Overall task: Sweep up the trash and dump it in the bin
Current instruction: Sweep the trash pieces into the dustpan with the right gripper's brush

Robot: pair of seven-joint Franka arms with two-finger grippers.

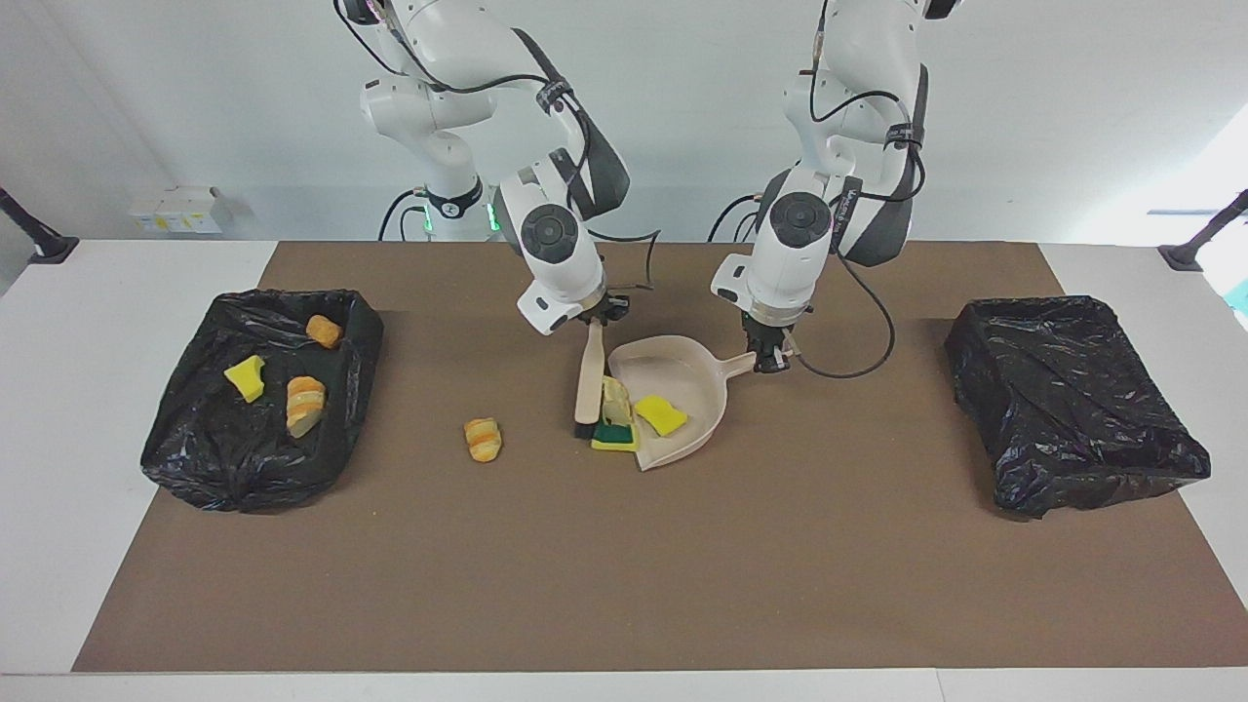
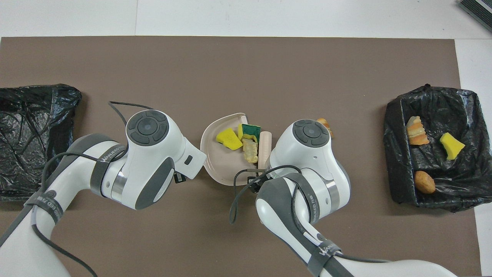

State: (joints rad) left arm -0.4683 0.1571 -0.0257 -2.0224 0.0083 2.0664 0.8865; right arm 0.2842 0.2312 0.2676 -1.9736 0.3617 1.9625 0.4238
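My left gripper (image 1: 770, 359) is shut on the handle of the beige dustpan (image 1: 673, 375), which rests on the brown mat; the pan also shows in the overhead view (image 2: 219, 161). My right gripper (image 1: 597, 317) is shut on the beige brush (image 1: 589, 375), whose bristles stand at the pan's open mouth. A yellow sponge chunk (image 1: 661, 414) and a pale beige lump (image 1: 615, 398) lie in the pan. A green-backed sponge (image 1: 614, 436) lies at its lip. An orange-brown lump (image 1: 483, 439) lies on the mat, toward the right arm's end from the brush. The overhead view hides both grippers under the wrists.
A black-bagged bin (image 1: 195, 458) at the right arm's end holds three scraps: an orange lump (image 1: 324, 331), a yellow sponge (image 1: 245, 377) and a bread-like lump (image 1: 305, 405). A second black-bagged bin (image 1: 1072, 400) stands at the left arm's end. White table borders the mat.
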